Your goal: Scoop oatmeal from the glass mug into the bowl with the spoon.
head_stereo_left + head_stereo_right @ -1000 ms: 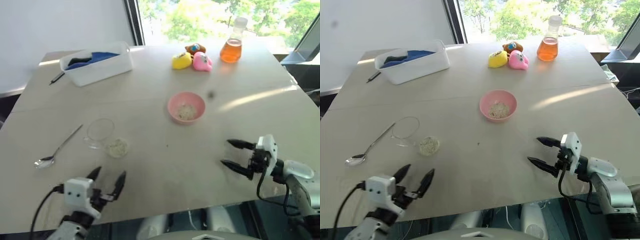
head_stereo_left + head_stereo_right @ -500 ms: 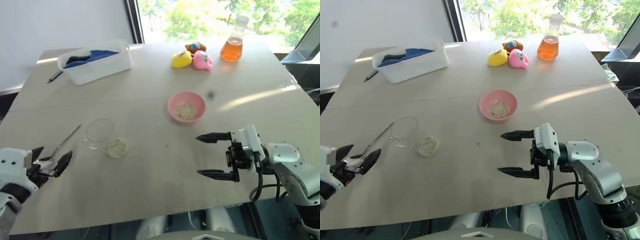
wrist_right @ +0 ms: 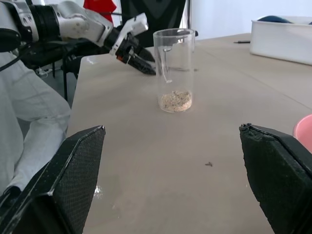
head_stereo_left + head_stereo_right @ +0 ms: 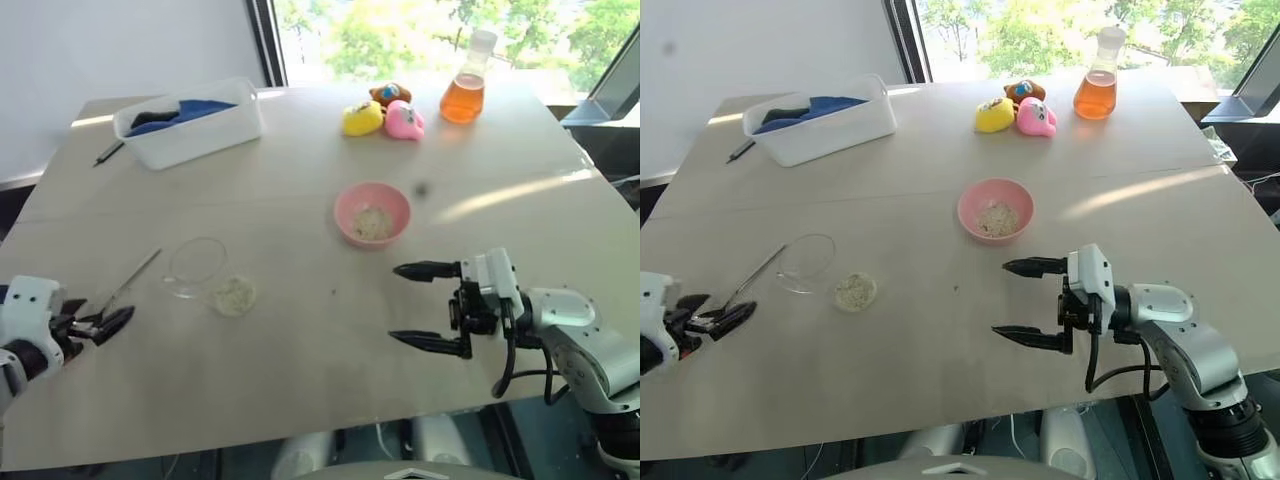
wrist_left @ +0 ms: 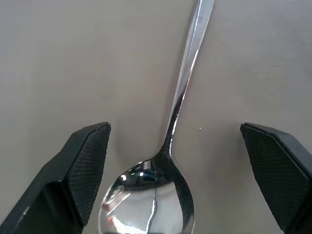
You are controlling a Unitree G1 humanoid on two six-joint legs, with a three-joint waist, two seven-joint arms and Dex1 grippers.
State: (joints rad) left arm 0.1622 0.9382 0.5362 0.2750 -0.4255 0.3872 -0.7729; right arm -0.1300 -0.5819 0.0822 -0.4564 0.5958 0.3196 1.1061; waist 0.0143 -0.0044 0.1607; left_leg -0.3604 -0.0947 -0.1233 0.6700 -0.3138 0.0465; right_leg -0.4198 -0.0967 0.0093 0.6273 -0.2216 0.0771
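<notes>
Your left gripper (image 5: 173,161) sits at the near left edge of the desk (image 4: 300,180) with its fingers spread wide, and the spoon (image 5: 161,180) lies flat between them, bowl end toward the gripper, not yet pinched. The glass mug (image 4: 200,265) with its oatmeal (image 4: 235,295) stands just beyond the spoon's handle. Your right gripper (image 4: 420,305) hovers with fingers apart, holding nothing, near the bowl (image 4: 372,213).

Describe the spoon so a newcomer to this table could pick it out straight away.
Start at the pale table and go to its near left part, where a clear glass mug stands. Just left of the mug lies the spoon, flat on the table, its head toward the left gripper. It is the table's one shiny silver piece, long and slender.
</notes>
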